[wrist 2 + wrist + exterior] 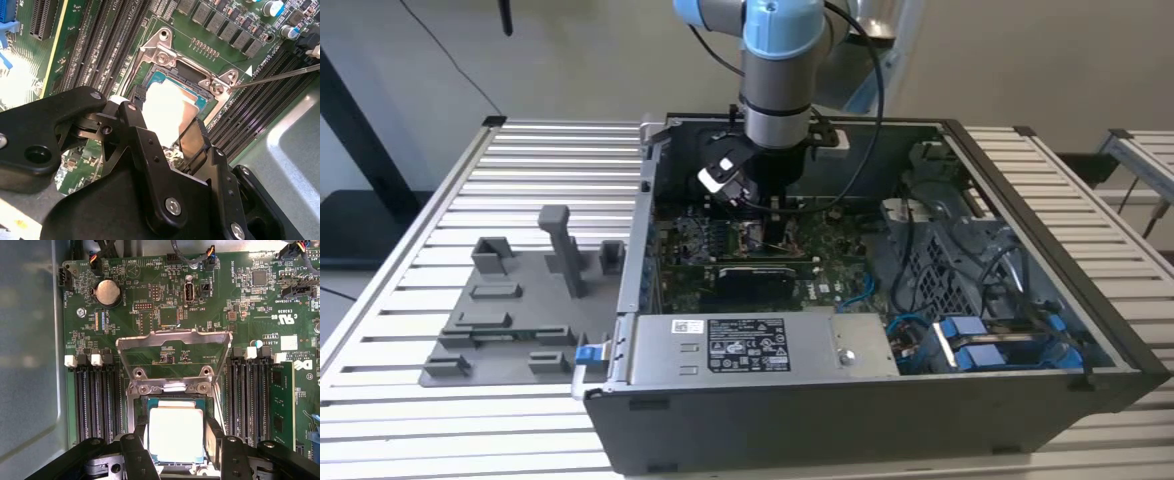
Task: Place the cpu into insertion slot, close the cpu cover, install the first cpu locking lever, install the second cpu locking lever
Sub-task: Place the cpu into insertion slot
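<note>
Exterior view: computer case (854, 410) on slatted table (520, 160), end effector (777, 238) inside, its grip unclear.

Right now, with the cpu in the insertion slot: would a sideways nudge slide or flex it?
The cpu looks like a thin plate with a metal top: probably stiff and light. The insertion slot surrounds it, so it likely won't slide. The cpu cover stands open, so nothing clamps it.

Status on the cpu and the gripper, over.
Gripper low over the insertion slot. Cpu lying flat in the slot. Cpu cover raised, not closed. Gripper sits in the cover's swing path.
</note>
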Action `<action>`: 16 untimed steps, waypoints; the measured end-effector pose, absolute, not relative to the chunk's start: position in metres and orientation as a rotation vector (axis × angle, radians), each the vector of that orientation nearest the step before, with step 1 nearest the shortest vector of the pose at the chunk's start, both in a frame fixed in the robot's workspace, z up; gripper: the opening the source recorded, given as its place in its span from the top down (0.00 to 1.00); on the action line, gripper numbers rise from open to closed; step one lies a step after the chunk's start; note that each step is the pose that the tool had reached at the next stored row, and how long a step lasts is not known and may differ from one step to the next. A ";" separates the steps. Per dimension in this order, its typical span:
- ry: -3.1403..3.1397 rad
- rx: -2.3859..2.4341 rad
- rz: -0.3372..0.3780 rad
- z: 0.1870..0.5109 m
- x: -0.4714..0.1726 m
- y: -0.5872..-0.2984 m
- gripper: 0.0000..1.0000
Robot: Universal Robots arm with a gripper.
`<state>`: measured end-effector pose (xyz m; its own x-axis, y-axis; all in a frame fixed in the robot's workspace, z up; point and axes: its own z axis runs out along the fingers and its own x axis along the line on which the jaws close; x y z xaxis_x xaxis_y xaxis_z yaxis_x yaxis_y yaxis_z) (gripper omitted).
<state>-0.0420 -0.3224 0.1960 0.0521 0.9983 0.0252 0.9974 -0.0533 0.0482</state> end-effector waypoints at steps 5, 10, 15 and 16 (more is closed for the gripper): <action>2.149 2.266 0.080 0.196 -0.042 -0.322 0.46; 2.149 2.266 0.080 0.196 -0.042 -0.322 0.46; 2.160 2.256 0.081 0.196 -0.042 -0.322 0.46; 2.163 2.253 0.081 0.196 -0.042 -0.322 0.46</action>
<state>-0.0421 -0.3223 0.1956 0.0401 0.9989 0.0253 0.9980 -0.0413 0.0482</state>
